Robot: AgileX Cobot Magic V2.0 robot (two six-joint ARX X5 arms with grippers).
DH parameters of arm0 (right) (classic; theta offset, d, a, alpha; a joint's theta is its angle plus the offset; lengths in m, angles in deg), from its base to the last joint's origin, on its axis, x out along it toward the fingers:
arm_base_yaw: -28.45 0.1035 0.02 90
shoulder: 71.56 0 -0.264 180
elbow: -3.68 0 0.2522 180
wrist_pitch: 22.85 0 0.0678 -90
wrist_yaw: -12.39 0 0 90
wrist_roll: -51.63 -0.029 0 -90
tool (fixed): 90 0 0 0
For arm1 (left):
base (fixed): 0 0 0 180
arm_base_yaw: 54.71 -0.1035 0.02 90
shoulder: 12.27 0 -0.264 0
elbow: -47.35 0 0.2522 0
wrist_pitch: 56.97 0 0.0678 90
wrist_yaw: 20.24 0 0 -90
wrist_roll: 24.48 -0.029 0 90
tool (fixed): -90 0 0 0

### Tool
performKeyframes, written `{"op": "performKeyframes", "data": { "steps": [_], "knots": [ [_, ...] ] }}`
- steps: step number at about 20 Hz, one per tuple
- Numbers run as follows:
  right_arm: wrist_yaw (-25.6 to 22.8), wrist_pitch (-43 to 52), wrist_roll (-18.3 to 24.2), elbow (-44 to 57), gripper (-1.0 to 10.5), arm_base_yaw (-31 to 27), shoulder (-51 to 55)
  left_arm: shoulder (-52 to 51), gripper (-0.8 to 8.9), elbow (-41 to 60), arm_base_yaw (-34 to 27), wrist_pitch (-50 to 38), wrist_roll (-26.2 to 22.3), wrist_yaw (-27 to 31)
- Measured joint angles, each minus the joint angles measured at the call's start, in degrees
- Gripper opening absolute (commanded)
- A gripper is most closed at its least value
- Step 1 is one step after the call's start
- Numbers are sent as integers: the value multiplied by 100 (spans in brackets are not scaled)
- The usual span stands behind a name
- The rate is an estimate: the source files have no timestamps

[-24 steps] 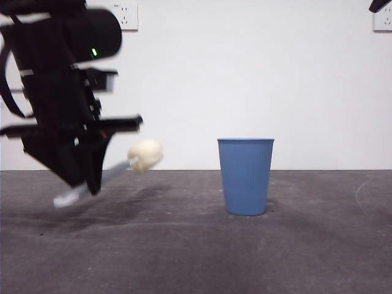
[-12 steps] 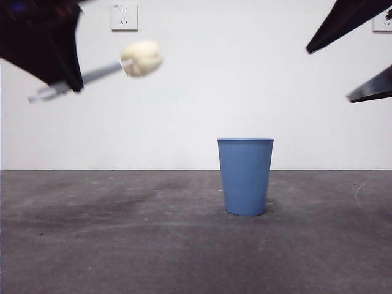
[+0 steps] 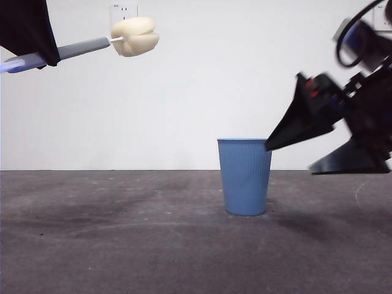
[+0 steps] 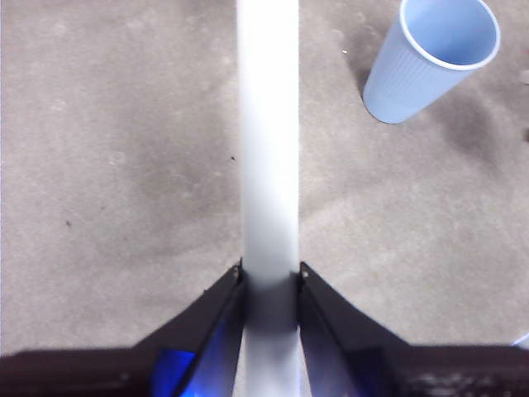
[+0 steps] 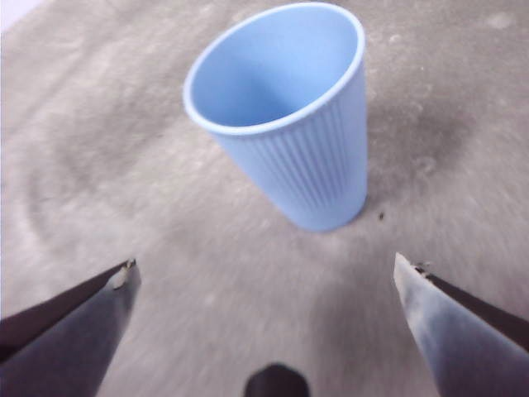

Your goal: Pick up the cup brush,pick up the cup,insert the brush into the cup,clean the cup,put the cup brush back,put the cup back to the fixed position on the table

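The blue ribbed cup [image 3: 245, 176] stands upright and empty on the dark table [image 3: 122, 245]; it also shows in the left wrist view [image 4: 430, 58] and the right wrist view [image 5: 285, 116]. My left gripper [image 4: 270, 277] is shut on the grey handle of the cup brush [image 4: 268, 132]. It holds the brush high at the upper left of the front view, with the cream sponge head [image 3: 135, 36] toward the middle. My right gripper [image 3: 294, 153] is open beside the cup's rim on its right, not touching it; in its own wrist view [image 5: 264, 285] the jaws stand wide apart before the cup.
A white wall with power sockets [image 3: 124, 8] stands behind the table. The table [image 5: 99, 190] around the cup is scuffed with faint pale marks.
My left gripper has lifted the brush from near the table to the upper left. My right arm has come down from the top right corner to beside the cup.
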Motion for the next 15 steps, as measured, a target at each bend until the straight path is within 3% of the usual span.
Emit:
{"op": "performKeyframes", "data": {
  "steps": [8,15],
  "knots": [
    [-544,2157,153,11,563,369,-1628,0,-9,0,0,85,-48,-17],
    [-612,3788,127,15,563,466,-2747,0,-9,0,0,92,-48,-81]
  ]
}}
